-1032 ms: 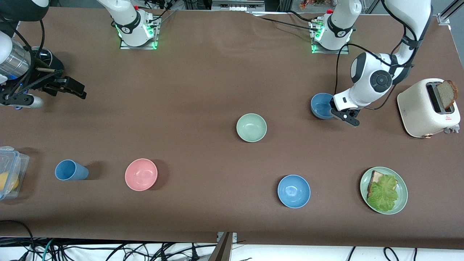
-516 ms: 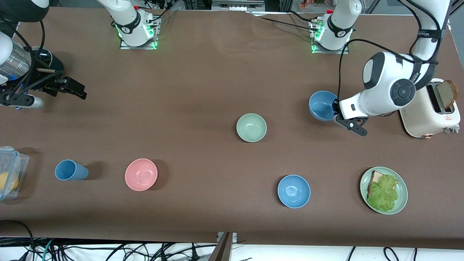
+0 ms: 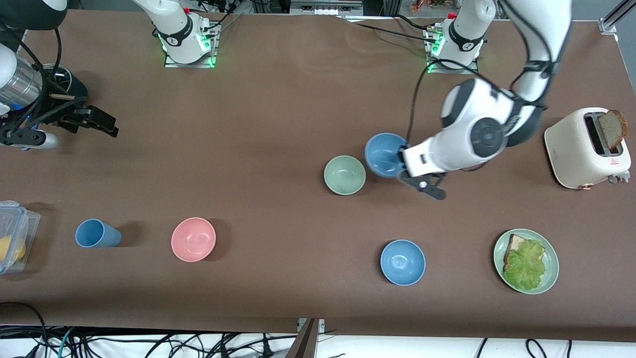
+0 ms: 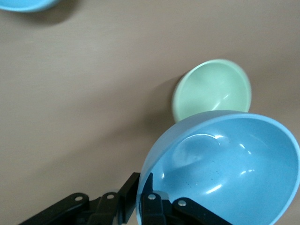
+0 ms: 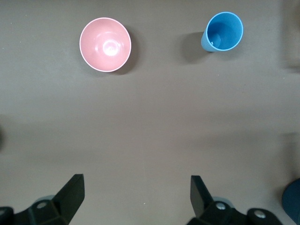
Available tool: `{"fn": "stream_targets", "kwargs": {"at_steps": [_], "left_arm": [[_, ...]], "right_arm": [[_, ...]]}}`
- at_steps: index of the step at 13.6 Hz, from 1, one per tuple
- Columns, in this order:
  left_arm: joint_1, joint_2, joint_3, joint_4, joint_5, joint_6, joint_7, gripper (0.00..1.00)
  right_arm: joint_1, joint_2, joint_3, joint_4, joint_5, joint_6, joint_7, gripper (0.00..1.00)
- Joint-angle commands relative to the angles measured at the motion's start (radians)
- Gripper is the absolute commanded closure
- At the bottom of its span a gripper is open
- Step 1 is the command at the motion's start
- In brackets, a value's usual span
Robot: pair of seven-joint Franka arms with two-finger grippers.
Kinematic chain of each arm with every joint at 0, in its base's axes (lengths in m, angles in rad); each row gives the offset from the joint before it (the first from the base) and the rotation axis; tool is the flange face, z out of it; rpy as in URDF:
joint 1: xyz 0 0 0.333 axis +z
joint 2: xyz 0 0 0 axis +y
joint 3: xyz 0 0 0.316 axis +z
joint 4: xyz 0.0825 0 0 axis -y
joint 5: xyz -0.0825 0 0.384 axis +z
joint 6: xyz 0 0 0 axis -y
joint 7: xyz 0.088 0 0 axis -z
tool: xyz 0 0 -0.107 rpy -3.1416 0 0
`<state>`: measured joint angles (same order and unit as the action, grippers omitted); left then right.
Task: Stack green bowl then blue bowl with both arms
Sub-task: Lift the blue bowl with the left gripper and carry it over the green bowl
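The green bowl (image 3: 344, 174) sits upright at mid-table; it also shows in the left wrist view (image 4: 213, 90). My left gripper (image 3: 403, 166) is shut on the rim of a blue bowl (image 3: 384, 154), one finger inside and one outside, and holds it in the air right beside the green bowl, toward the left arm's end. In the left wrist view the held blue bowl (image 4: 225, 168) is large, pinched at my left gripper (image 4: 144, 190). A second blue bowl (image 3: 402, 262) rests nearer the front camera. My right gripper (image 5: 136, 190) is open and empty, waiting over the right arm's end (image 3: 99, 124).
A pink bowl (image 3: 193, 239) and a blue cup (image 3: 97, 233) stand toward the right arm's end. A green plate with toast and lettuce (image 3: 526, 261) and a cream toaster (image 3: 586, 147) stand toward the left arm's end. A clear container (image 3: 15, 233) sits at the table's edge.
My left gripper has carried the blue bowl through the air from near the toaster toward the green bowl. The right arm has not moved.
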<state>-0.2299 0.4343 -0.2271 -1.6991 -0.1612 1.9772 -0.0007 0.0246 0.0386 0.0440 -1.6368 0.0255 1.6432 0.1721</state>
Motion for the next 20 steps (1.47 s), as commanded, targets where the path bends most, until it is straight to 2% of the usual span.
{"fn": "stream_targets", "kwargs": {"at_steps": [1, 3, 7, 16, 17, 18, 20], "left_arm": [[-0.116, 0.154, 0.014, 0.168, -0.011, -0.031, -0.215, 1.00], [-0.135, 0.217, 0.017, 0.222, -0.001, -0.027, -0.278, 1.00], [-0.134, 0.267, 0.022, 0.225, 0.002, 0.014, -0.278, 1.00], [-0.126, 0.287, 0.034, 0.223, 0.002, 0.014, -0.271, 1.00], [-0.126, 0.288, 0.034, 0.225, 0.002, 0.014, -0.280, 0.63], [-0.124, 0.287, 0.034, 0.225, 0.003, 0.014, -0.279, 0.04], [-0.123, 0.277, 0.034, 0.225, 0.003, 0.011, -0.280, 0.00]], "right_arm": [[-0.011, 0.003, 0.007, 0.011, 0.001, 0.001, -0.002, 0.00], [-0.009, 0.003, 0.007, 0.011, 0.001, 0.003, -0.002, 0.00], [-0.009, 0.003, 0.007, 0.012, 0.004, 0.004, -0.002, 0.00], [-0.009, 0.003, 0.007, 0.011, 0.004, 0.006, -0.002, 0.00], [-0.009, 0.003, 0.007, 0.012, 0.004, 0.006, -0.002, 0.00], [-0.009, 0.003, 0.007, 0.012, 0.004, 0.006, -0.002, 0.00], [-0.009, 0.003, 0.007, 0.012, 0.004, 0.006, -0.002, 0.00]]}}
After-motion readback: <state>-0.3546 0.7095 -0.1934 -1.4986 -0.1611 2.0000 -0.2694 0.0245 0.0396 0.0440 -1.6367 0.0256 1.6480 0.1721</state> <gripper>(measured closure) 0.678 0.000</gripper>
